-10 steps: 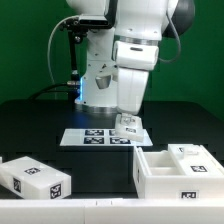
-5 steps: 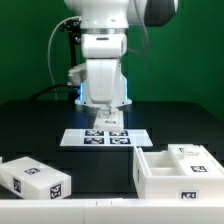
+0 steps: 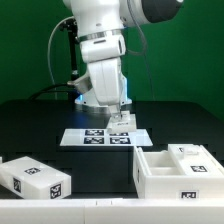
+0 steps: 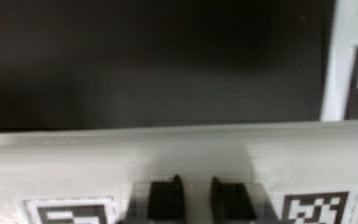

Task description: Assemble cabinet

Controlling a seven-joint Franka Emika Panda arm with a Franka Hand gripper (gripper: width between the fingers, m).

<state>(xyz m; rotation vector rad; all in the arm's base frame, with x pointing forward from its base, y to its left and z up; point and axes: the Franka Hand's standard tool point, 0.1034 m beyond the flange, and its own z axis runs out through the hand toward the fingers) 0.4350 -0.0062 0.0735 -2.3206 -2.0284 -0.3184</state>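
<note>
My gripper (image 3: 119, 113) hangs just above the marker board (image 3: 92, 137), shut on a small white tagged cabinet piece (image 3: 122, 122). In the wrist view the two black fingers (image 4: 163, 198) stand close together around a thin part of that white piece (image 4: 105, 160). Tags show on either side of them. A large open white cabinet box (image 3: 160, 176) with compartments stands at the exterior view's front right. Another white tagged cabinet part (image 3: 35, 180) lies at the front left.
The marker board also shows in the wrist view (image 4: 355, 85), beyond the held piece, on the black table. A green wall and the robot's base stand behind.
The wrist has turned. The held piece swung to the exterior view's left, then partly back right, staying over the marker board. The loose cabinet parts have not moved.
</note>
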